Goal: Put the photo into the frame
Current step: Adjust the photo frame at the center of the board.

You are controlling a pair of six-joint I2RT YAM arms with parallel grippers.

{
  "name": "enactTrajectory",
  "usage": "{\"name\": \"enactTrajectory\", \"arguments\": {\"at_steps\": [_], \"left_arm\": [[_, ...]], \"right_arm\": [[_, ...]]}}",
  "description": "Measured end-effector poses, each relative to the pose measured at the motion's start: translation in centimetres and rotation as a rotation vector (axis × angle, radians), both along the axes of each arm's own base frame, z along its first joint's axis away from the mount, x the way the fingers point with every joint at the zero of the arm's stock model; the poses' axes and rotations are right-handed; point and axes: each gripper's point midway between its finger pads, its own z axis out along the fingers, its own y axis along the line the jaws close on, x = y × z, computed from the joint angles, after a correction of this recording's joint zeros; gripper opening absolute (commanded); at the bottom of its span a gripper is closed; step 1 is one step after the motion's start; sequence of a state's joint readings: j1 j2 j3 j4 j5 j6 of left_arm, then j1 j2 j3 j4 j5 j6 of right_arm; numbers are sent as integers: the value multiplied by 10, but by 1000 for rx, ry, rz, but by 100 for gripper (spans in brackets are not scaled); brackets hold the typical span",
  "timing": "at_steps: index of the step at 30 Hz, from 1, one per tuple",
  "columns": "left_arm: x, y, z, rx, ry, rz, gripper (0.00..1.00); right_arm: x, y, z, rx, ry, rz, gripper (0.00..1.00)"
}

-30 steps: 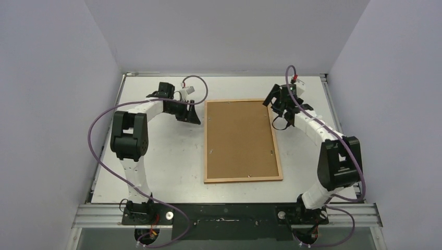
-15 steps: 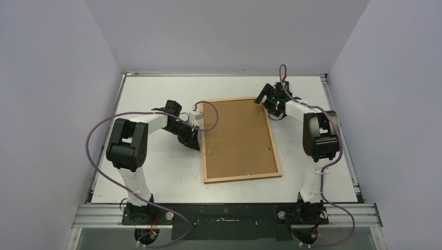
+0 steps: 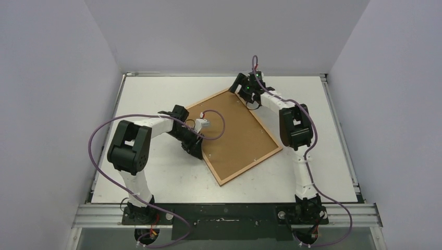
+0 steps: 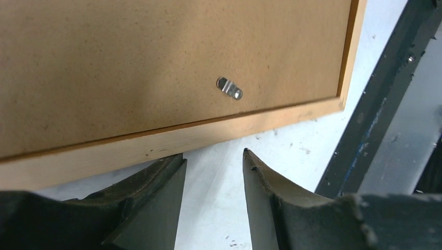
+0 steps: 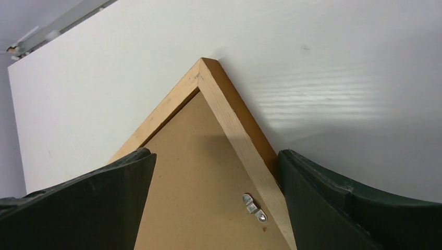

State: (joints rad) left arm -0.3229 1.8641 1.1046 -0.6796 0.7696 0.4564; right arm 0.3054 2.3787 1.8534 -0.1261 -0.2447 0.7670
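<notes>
The frame [image 3: 251,165] lies back-up and skewed on the white table, with a brown fibreboard backing [image 3: 234,130] set in it. The photo is hidden. My right gripper [image 3: 241,88] is open wide astride the frame's far corner [image 5: 224,99], and one finger [image 5: 323,198] rests against the rail's outer side. A metal clip [image 5: 255,207] shows on the backing [image 5: 198,182] between the fingers. My left gripper [image 3: 194,148] is open at the frame's left long edge. One fingertip [image 4: 174,164] touches the wooden rail [image 4: 208,138], and only bare table lies between the fingers. Another clip [image 4: 229,87] sits nearby.
The table's dark metal edge rail [image 4: 375,104] runs close to the frame's near corner in the left wrist view. Grey walls enclose the table [image 3: 156,172] on three sides. Purple cables loop off both arms, one over the backing [image 3: 221,127].
The frame has swung counter-clockwise, its far right corner carried left with my right gripper. My left gripper slid nearer along the left edge and narrowed a little.
</notes>
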Motion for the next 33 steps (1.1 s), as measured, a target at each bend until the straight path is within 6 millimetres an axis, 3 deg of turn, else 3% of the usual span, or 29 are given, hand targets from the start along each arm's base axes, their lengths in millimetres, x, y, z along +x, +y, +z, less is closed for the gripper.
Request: {"name": "enactTrajectory", "arguments": {"at_steps": [7, 11, 13, 17, 20, 22, 24, 27, 31, 33], "left_arm": [[-37, -8, 3, 19, 120, -52, 48], [-56, -16, 16, -14, 186, -85, 56], [-49, -15, 32, -47, 179, -71, 57], [11, 11, 89, -139, 32, 66, 56], [71, 55, 127, -167, -145, 238, 55], [100, 88, 137, -157, -218, 352, 54], [119, 111, 133, -134, -236, 438, 53], [141, 129, 106, -92, -201, 514, 50], [153, 135, 60, -37, -111, 571, 45], [158, 138, 46, -18, -92, 593, 42]], "right_arm": [[2, 63, 5, 24, -39, 121, 90], [-13, 79, 5, -8, -32, 176, 90], [-24, 78, 8, -33, -26, 195, 90], [-54, 62, 32, -95, -22, 205, 90], [-71, 36, 65, -132, -57, 162, 90], [-84, 14, 88, -159, -82, 111, 90], [-98, -8, 104, -179, -101, 53, 90], [-138, -44, 113, -200, -89, -38, 90], [-205, -76, 96, -211, -22, -106, 90], [-240, -88, 82, -212, 23, -127, 90]]}}
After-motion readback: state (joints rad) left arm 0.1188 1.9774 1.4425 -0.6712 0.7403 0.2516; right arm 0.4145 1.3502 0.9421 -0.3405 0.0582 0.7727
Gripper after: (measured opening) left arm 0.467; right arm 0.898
